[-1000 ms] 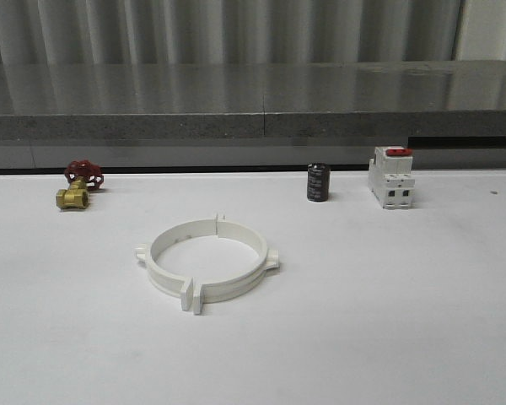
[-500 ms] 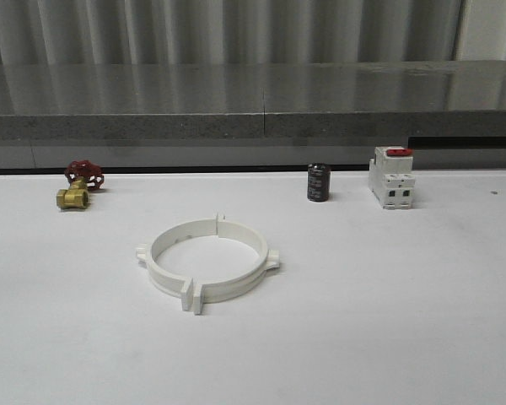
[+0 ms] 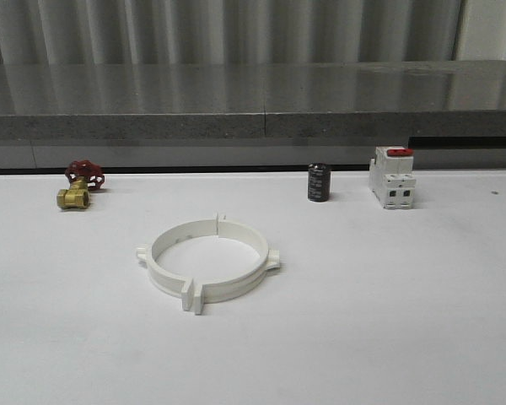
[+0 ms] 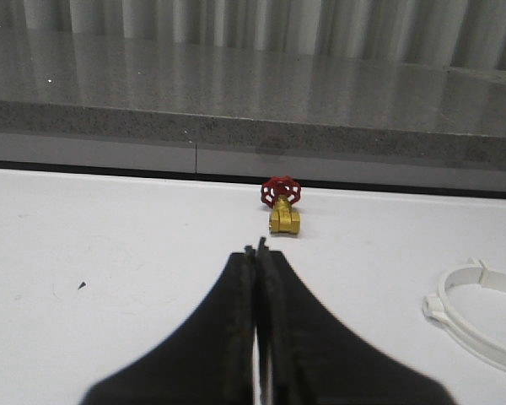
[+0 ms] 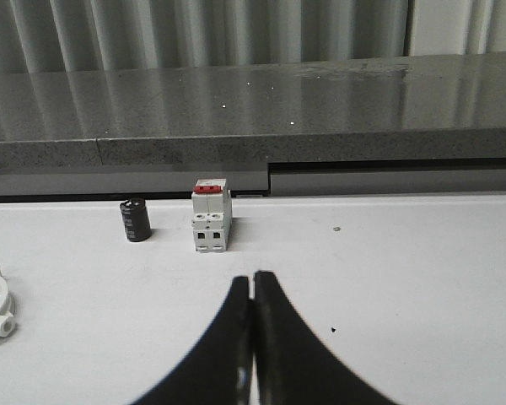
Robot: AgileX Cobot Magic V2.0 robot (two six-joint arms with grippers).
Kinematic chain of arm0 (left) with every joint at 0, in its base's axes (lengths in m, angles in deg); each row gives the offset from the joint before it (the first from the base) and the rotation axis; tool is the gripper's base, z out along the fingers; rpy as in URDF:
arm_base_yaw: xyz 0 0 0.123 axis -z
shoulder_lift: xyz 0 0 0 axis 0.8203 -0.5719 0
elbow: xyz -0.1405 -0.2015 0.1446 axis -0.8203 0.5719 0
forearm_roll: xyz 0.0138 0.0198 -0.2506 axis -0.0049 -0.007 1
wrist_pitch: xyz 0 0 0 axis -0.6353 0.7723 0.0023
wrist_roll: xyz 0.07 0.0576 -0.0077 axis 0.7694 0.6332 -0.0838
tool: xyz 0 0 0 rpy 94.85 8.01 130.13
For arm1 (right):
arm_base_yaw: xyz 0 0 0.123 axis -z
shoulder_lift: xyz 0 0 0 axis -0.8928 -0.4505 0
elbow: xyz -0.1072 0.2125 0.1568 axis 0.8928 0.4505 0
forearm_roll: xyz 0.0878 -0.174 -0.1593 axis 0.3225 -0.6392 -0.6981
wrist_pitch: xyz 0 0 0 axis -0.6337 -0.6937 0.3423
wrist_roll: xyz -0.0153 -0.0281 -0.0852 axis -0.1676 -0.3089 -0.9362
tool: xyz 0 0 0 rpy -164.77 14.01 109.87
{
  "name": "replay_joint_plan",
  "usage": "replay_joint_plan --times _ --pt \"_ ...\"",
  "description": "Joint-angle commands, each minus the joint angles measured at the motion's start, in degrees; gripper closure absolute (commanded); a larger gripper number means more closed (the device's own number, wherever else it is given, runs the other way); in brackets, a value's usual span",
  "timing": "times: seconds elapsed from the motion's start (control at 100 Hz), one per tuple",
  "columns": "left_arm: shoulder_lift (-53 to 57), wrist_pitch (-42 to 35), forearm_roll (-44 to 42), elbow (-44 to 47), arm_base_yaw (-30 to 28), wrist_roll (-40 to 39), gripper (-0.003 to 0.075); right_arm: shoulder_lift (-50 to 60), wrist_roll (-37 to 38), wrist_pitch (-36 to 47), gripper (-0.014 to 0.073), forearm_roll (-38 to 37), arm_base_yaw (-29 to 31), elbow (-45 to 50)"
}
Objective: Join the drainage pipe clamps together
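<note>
From the front, two clamp halves form one ring mid-tabletop, tabs nearly meeting at 6 o'clock; press those together squarely. One valve, one capacitor, one breaker. Left pincer closed, empty. Right pincer likewise.

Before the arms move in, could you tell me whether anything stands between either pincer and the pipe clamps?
Nothing visible does. The pipe clamps lie alone mid-table; the valve, capacitor and breaker stand along the far edge. Left pincer and right pincer face bare table.
</note>
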Motion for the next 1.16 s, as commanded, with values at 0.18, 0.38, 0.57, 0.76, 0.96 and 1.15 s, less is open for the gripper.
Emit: replay_joint_plan --times 0.18,0.38,0.57,0.76,0.96,1.15 --pt "1.84 -8.0 -0.28 2.06 -2.63 -0.1 0.074 1.14 -0.49 4.99 0.0662 -0.01 0.4 -0.92" --pt "1.84 -7.66 -0.28 2.06 -2.55 -0.1 0.074 1.14 -0.49 4.99 0.0662 -0.01 0.4 -0.92" --pt "1.84 -7.66 -0.28 2.06 -2.55 -0.1 0.074 1.14 -0.49 4.99 0.0662 -0.01 0.4 -0.92" --pt "1.84 -7.66 -0.28 2.06 -2.55 -0.1 0.074 1.14 -0.49 4.99 0.0662 -0.01 0.4 -0.92" --pt "1.84 -7.66 -0.28 2.06 -2.55 -0.1 0.074 1.14 -0.49 4.99 0.0662 -0.01 0.4 -0.92" --pt "1.84 -7.66 -0.28 2.06 -2.55 -0.1 0.074 1.14 -0.49 4.99 0.0662 -0.01 0.4 -0.92"
